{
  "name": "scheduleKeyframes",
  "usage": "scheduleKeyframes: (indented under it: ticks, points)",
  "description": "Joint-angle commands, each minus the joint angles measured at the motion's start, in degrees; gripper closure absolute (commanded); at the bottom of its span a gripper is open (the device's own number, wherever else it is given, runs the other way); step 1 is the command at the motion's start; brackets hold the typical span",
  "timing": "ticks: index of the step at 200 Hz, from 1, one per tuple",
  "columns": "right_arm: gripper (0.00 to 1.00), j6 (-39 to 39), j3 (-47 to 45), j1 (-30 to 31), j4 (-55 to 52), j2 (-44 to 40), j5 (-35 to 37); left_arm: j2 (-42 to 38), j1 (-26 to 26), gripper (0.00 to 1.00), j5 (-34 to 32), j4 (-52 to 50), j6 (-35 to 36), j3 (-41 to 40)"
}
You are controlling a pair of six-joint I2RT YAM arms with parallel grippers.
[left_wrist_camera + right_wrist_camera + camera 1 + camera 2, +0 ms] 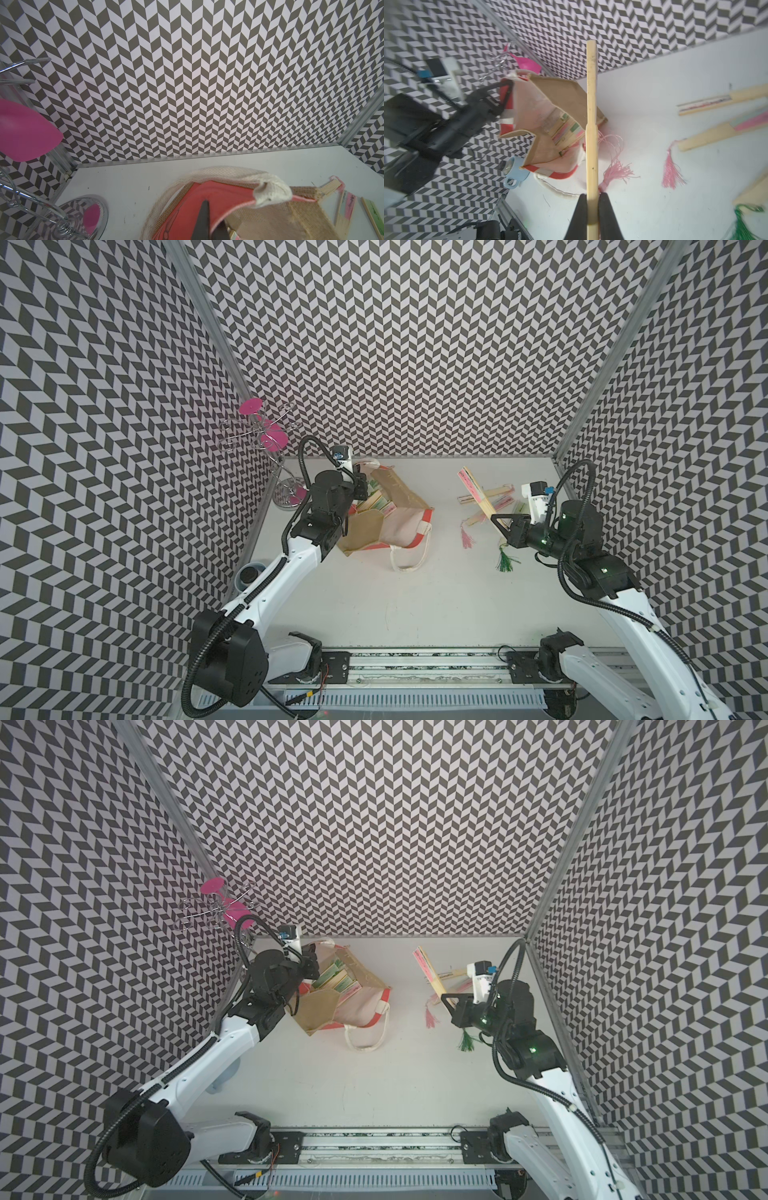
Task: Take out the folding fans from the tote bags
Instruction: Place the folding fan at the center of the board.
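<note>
Right pincer [591,199]: closed on one fan [591,116], with a pink tassel [614,172] hanging beside the grip; the stick points up, clear of the table [415,614].
Left pincer [213,223]: closed on the red-trimmed rim of the bag [270,220].
Bag: stands upright on the table by the left arm, mouth open.
Fans in bag [376,502]: several, stacked inside.
Fans on table [505,492]: a few, side by side, near the right pincer, well apart from the bag.

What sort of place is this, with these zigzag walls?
Probably a robot test booth: two arms on a rail at a white table, patterned walls on three sides, a tote bag and folding fans.
</note>
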Motion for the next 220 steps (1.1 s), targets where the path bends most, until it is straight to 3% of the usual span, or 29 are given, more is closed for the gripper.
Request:
scheduleKeyframes:
  ticks: [1,33,96,168,202,220]
  points:
    - [1.00,2.9,-5.1,-5.8,2.5,1.1,-7.4,-2.3,0.4,1.00,2.4,2.7,-1.4,0.7]
    - [1.00,4.5,-13.3,-11.6,7.2,3.3,-14.1,-3.8,0.4,1.00,3.6,3.0,-2.0,0.2]
    - [1.00,4.7,-22.4,-12.7,10.3,9.4,-15.1,-3.8,0.4,1.00,5.1,3.3,-3.0,0.0]
    - [1.00,6.5,-27.6,-15.8,9.6,10.3,-9.2,-3.5,0.4,1.00,5.6,3.2,-3.4,0.0]
    - [1.00,6.0,-29.8,-18.7,8.1,8.5,-10.4,-3.2,0.4,1.00,6.0,3.1,-3.5,0.2]
    - [1.00,7.4,-31.2,-19.2,10.3,6.2,-15.0,-3.1,0.4,1.00,6.1,3.1,-3.5,0.2]
